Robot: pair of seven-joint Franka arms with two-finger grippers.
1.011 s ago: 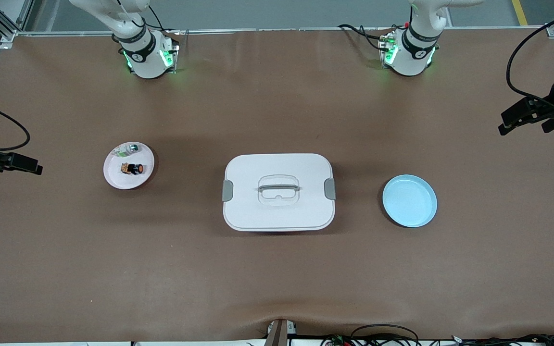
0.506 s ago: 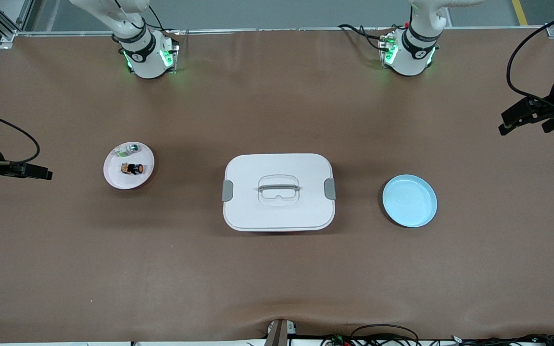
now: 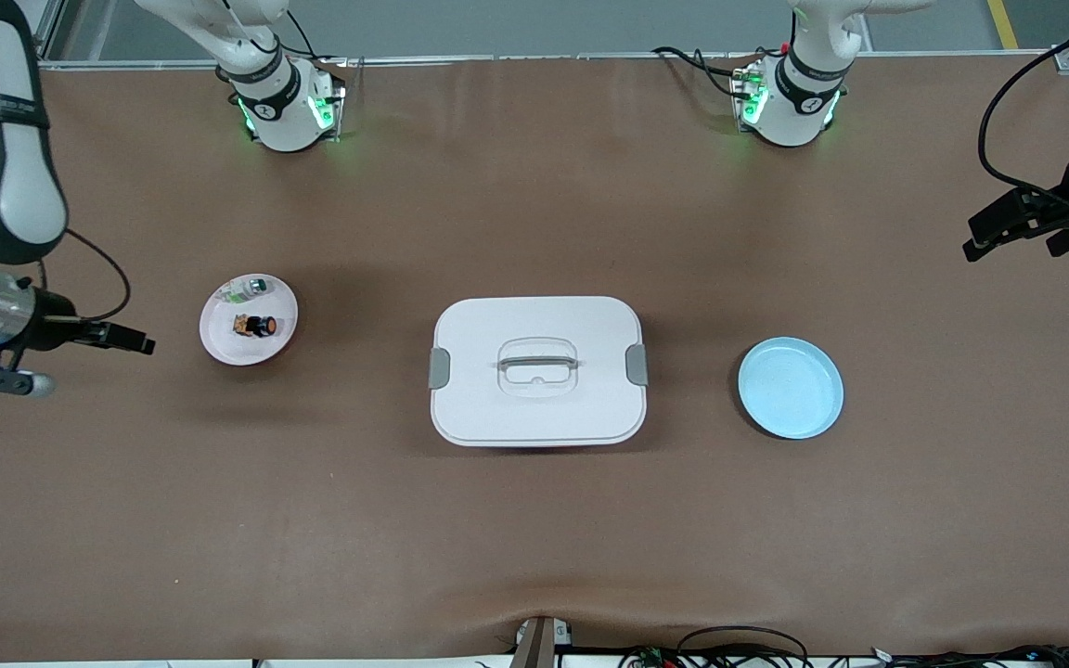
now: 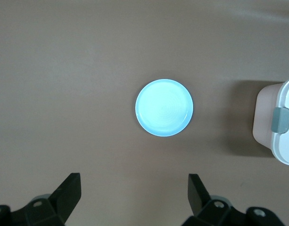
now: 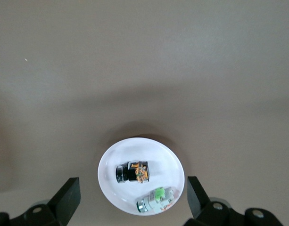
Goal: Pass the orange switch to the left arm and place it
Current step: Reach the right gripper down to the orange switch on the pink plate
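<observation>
The brown surface (image 3: 534, 520) fills the front view. At its centre sits the large white rounded-rectangular box (image 3: 537, 371) with grey latches. Right of it lies a round pale-blue plate (image 3: 791, 387); at left, a round pink plate (image 3: 248, 319) carries the tiny black orange switch (image 3: 256, 326). The right gripper (image 3: 131, 341) at the left edge and the left gripper (image 3: 1008, 227) at the right edge both hold their fingers wide apart, empty.
</observation>
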